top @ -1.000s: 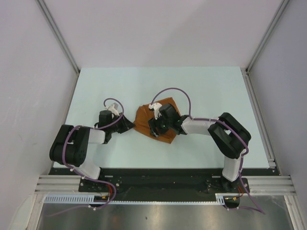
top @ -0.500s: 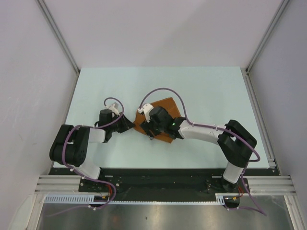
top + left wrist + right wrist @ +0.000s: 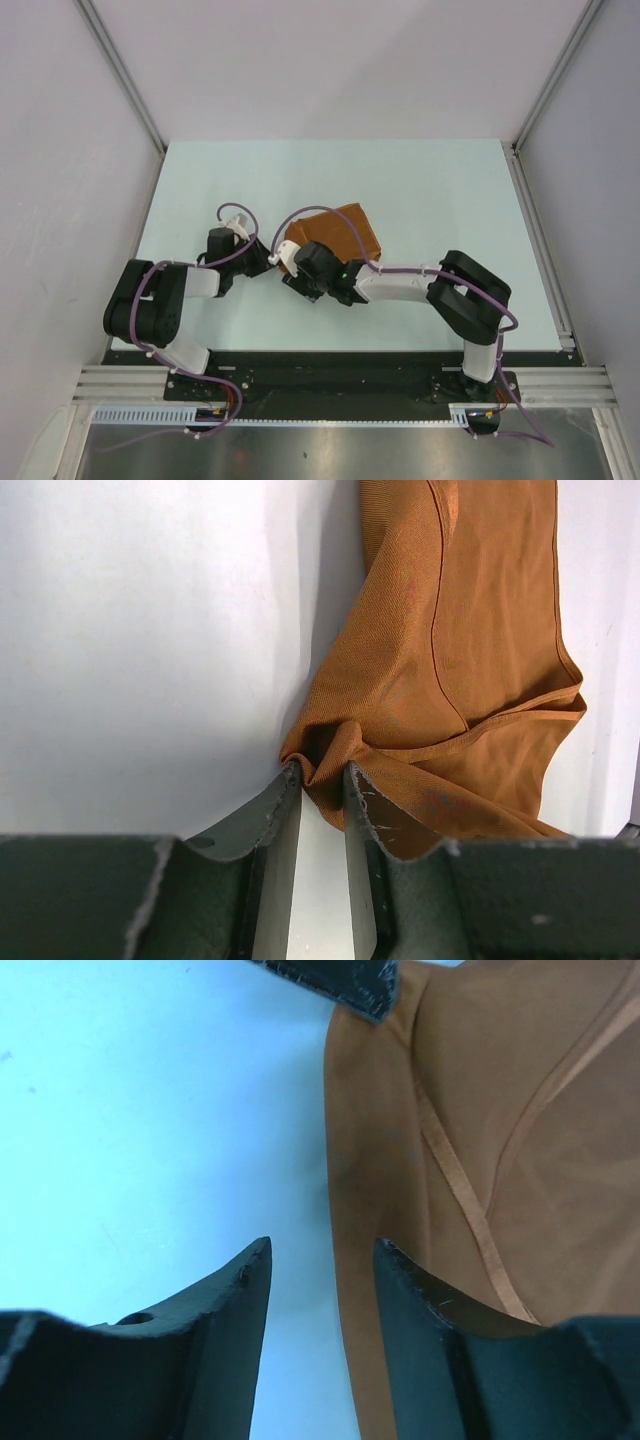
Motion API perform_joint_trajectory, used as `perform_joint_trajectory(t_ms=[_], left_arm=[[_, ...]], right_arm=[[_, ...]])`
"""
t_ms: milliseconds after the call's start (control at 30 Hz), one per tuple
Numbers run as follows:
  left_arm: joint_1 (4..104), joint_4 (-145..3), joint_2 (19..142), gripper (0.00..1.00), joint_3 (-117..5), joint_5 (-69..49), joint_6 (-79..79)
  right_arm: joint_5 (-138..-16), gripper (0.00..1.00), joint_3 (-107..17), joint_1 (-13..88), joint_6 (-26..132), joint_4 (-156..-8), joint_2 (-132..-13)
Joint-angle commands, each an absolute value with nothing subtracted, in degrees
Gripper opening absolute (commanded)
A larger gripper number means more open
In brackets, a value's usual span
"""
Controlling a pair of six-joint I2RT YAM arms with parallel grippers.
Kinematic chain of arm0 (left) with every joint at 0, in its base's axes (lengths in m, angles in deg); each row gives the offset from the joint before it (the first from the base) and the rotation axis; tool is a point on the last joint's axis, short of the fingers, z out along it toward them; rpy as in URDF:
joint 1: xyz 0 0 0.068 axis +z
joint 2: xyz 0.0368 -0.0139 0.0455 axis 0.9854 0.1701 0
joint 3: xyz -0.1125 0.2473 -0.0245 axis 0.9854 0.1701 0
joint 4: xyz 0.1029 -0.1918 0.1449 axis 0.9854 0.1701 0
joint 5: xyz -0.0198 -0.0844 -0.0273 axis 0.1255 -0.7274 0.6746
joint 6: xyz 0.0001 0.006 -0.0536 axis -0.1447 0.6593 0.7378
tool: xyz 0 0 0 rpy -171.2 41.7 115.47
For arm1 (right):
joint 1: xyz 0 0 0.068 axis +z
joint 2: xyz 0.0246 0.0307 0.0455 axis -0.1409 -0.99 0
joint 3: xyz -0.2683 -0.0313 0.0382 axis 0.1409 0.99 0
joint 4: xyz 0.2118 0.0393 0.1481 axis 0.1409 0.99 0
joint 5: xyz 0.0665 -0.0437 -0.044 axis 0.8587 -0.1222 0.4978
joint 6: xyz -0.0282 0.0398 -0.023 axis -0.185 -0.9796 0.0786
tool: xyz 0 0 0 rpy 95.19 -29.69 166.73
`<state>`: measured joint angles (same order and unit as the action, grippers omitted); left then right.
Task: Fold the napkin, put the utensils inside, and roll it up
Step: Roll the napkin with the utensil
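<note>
The rust-brown napkin (image 3: 340, 228) lies bunched and partly folded at the table's middle. My left gripper (image 3: 272, 256) is shut on its left corner, and the cloth puckers between the jaw tips (image 3: 322, 770), with the rest of the napkin (image 3: 450, 660) stretching away. My right gripper (image 3: 297, 272) hovers low at the napkin's near-left edge. Its jaws (image 3: 320, 1250) stand apart across the hem of the napkin (image 3: 500, 1110) and clamp nothing. The utensils are hidden or out of view.
The pale blue-white table (image 3: 430, 190) is bounded by grey walls with metal rails at left and right. A tip of the left gripper's finger (image 3: 340, 980) shows at the top of the right wrist view, close to the right jaws.
The right arm has drawn left and toward the near edge, uncovering more of the napkin, and its jaws have narrowed. The left gripper has kept its pinch and place.
</note>
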<state>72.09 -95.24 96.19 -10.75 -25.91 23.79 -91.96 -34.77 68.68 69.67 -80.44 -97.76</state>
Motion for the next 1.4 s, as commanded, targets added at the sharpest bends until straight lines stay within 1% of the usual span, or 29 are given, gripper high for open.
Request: perform_joint_trajectory(t_ms=[0, 333, 600, 700, 733, 800, 833, 900, 933, 967, 1000, 1033, 1067, 1133, 1200, 1233, 1300, 1367], left_arm=[[71.86, -92.77, 97.69, 0.29, -11.45, -23.72, 21.75], [71.86, -92.95, 97.52, 0.30, -11.45, -24.16, 21.66], [71.86, -93.65, 97.34, 0.31, -11.19, -24.95, 21.49], [71.86, -94.79, 96.55, 0.35, -10.84, -25.74, 21.22], [71.86, -94.88, 96.38, 0.37, -10.83, -25.91, 21.22], [71.86, -94.80, 95.07, 0.43, -10.83, -26.35, 21.49], [71.86, -94.71, 94.45, 0.46, -10.83, -26.44, 21.66], [71.86, -94.36, 92.26, 0.58, -10.83, -26.36, 22.28], [71.86, -93.49, 91.37, 0.63, -10.92, -26.01, 22.45], [71.86, -92.78, 90.49, 0.70, -10.92, -25.57, 22.72], [71.86, -91.99, 89.36, 0.73, -11.01, -24.78, 22.81], [71.86, -90.16, 87.34, 0.75, -11.01, -23.29, 22.81], [71.86, -89.27, 86.10, 0.77, -11.01, -22.50, 23.15], [71.86, -86.90, 82.95, 0.79, -11.01, -20.04, 23.07], [71.86, -85.92, 81.00, 0.81, -10.57, -18.89, 22.98], [71.95, -84.96, 78.99, 0.81, -10.48, -18.10, 22.89], [71.95, -84.08, 77.05, 0.82, -10.05, -17.57, 22.89], [71.86, -83.37, 74.59, 0.83, -9.78, -17.48, 22.20]], right_arm=[[-90.25, 0.50, -37.24, 67.96, 71.69, -82.88, -99.69], [-91.48, 0.56, -37.50, 65.76, 70.55, -80.87, -102.50], [-89.99, 0.57, -37.76, 64.00, 69.32, -77.97, -104.17], [-89.55, 0.53, -37.94, 63.73, 68.79, -76.56, -104.70], [-89.29, 0.50, -37.94, 63.65, 68.53, -76.03, -105.14], [-88.76, 0.45, -38.38, 63.39, 68.09, -74.37, -105.75], [-87.89, 0.41, -38.64, 63.12, 67.57, -73.83, -106.28], [-86.83, 0.35, -38.73, 62.86, 66.95, -72.78, -106.63], [-85.52, 0.28, -38.82, 62.68, 66.60, -72.25, -106.64], [-85.51, 0.24, -38.91, 62.33, 66.07, -71.90, -106.90], [-83.50, 0.21, -38.82, 62.15, 65.63, -71.28, -106.99], [-81.48, 0.14, -38.91, 61.98, 65.37, -71.02, -107.08], [-80.24, 0.11, -38.82, 61.46, 64.58, -70.75, -107.08], [-75.85, 0.06, -38.73, 60.75, 63.61, -70.49, -107.08], [-70.34, 0.03, -38.73, 59.35, 61.77, -70.31, -106.99], [-68.30, 0.00, -38.82, 58.91, 60.80, -70.31, -106.90], [-61.99, 0.00, -39.17, 57.41, 58.09, -70.14, -106.99], [-58.54, 0.00, -40.04, 56.53, 56.58, -69.00, -107.16]])
